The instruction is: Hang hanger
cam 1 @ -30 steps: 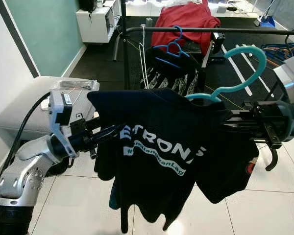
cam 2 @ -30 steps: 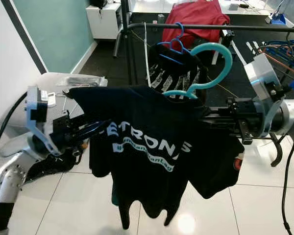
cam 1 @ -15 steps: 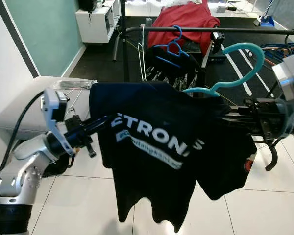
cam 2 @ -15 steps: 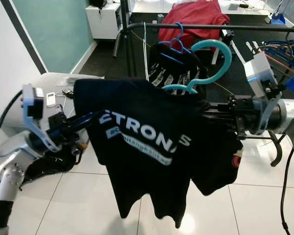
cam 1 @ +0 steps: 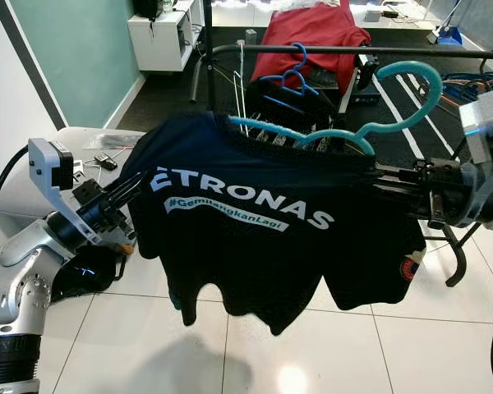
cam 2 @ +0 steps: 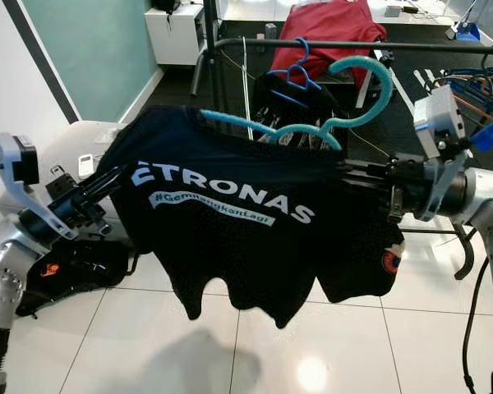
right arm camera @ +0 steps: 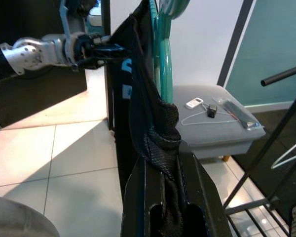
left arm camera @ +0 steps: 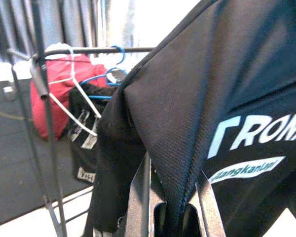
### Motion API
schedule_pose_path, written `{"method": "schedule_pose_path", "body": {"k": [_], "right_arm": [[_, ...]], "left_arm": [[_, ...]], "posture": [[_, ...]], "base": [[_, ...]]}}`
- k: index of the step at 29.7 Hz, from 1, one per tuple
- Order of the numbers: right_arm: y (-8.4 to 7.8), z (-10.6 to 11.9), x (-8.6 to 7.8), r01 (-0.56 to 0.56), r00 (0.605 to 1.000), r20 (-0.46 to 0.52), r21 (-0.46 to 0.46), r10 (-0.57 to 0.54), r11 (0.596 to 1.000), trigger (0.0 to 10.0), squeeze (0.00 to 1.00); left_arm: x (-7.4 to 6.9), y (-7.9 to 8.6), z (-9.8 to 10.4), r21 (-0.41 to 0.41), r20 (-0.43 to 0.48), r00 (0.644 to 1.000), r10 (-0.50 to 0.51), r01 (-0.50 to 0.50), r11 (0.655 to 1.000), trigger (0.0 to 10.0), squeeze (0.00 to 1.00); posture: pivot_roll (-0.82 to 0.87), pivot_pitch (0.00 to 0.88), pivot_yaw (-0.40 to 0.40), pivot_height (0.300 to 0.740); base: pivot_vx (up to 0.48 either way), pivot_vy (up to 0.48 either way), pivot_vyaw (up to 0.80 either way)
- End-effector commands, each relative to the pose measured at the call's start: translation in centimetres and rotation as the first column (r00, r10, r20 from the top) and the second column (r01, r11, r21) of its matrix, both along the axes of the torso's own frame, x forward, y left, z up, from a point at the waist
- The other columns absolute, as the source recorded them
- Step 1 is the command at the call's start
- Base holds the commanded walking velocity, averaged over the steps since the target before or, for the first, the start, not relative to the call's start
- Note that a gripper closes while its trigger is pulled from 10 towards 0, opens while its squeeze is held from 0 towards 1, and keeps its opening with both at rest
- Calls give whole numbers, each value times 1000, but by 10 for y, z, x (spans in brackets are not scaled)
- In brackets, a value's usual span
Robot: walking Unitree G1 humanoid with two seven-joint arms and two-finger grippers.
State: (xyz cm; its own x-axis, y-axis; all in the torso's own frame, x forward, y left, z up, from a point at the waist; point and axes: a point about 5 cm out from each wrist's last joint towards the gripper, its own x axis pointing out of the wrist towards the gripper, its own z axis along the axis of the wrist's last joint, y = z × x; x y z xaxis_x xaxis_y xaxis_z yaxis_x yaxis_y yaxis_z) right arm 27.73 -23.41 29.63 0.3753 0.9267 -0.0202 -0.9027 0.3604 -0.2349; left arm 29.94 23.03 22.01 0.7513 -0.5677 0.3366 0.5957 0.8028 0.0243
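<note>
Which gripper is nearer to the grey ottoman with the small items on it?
Left. The left gripper holds the black T-shirt beside its lettering, just in front of the grey ottoman. The right gripper, clamped near the collar, is across the shirt, far from it.

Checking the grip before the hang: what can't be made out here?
- Left claw: fingertips buried in black shirt fabric, both eye views.
- Right claw: tips wrapped in bunched shirt.
- Teal hanger: its right shoulder is under the shirt.
- Rail: right end cut off, left eye view.
</note>
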Motion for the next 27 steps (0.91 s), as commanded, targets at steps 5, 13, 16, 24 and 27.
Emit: {"method": "schedule_pose_path", "body": {"k": [5, 13, 16, 24, 27], "right_arm": [[-4, 4, -17, -68, 998, -17, 11, 68, 998, 0, 0], [-2, 7, -21, -91, 996, -17, 60, 92, 994, 0, 0], [0, -7, -28, -127, 987, -101, 3, 127, 992, 0, 0], [3, -18, -41, -168, 973, -170, -38, 159, 985, 0, 0], [6, -9, -42, -176, 976, -127, 13, 176, 984, 0, 0]], "left_arm": [[12, 43, -3, -54, -66, 939, 339, -342, 938, 0, 0], [21, 61, -10, -46, -127, 853, 506, -515, 856, 0, 0], [21, 78, -8, -56, -131, 777, 616, -626, 778, 0, 0], [21, 96, -3, -75, -142, 690, 710, -723, 687, 0, 0], [25, 90, -8, -37, -156, 694, 703, -716, 698, 0, 0]], "posture": [[-121, 125, 28, 740], [-122, 127, 35, 740], [-124, 130, 31, 740], [-123, 126, 33, 740], [-122, 118, 37, 740]], "base": [[0, 0, 0], [0, 0, 0], [0, 0, 0], [0, 0, 0], [0, 0, 0]]}}
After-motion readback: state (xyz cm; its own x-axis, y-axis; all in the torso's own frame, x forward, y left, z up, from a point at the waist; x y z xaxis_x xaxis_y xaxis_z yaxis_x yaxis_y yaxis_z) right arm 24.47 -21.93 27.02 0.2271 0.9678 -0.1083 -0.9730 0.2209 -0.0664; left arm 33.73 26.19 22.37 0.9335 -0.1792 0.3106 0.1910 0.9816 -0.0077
